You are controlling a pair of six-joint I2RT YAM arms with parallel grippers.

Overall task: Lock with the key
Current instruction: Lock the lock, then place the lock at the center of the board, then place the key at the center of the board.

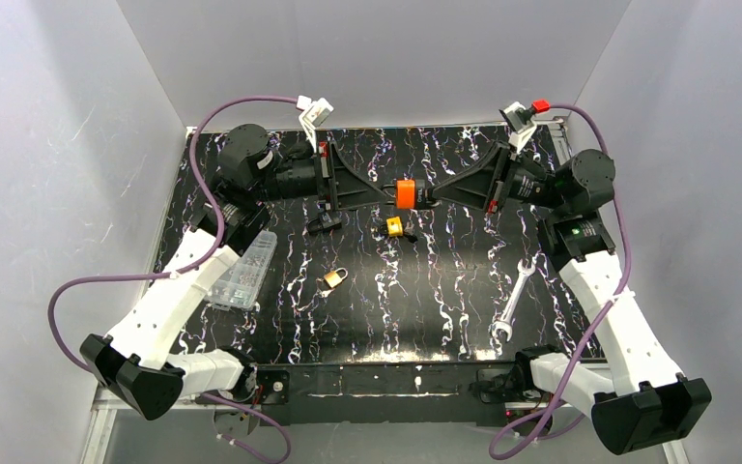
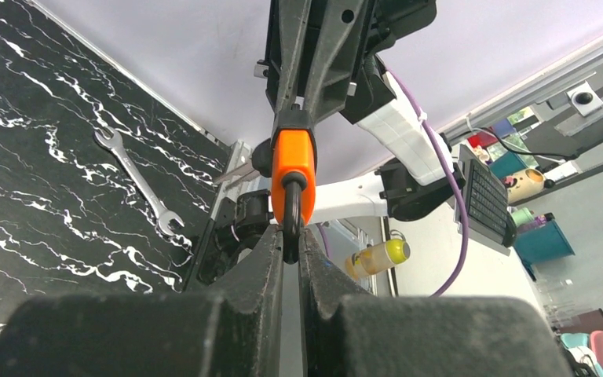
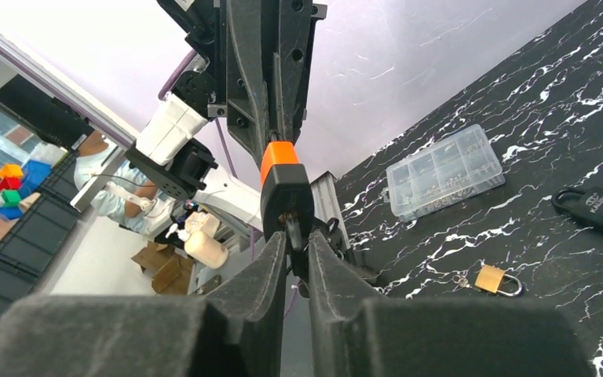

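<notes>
An orange padlock hangs in the air over the back of the table, between my two grippers. My left gripper comes in from the left. In the left wrist view the left gripper is shut on the padlock's dark shackle, with the orange body beyond it. From the right, my right gripper meets the lock's black underside. A dark key sticks out of that underside, and the right gripper has its fingers pressed on it from both sides.
On the black marbled table lie a small yellow padlock, a brass padlock, a black padlock, a wrench at the right and a clear parts box at the left.
</notes>
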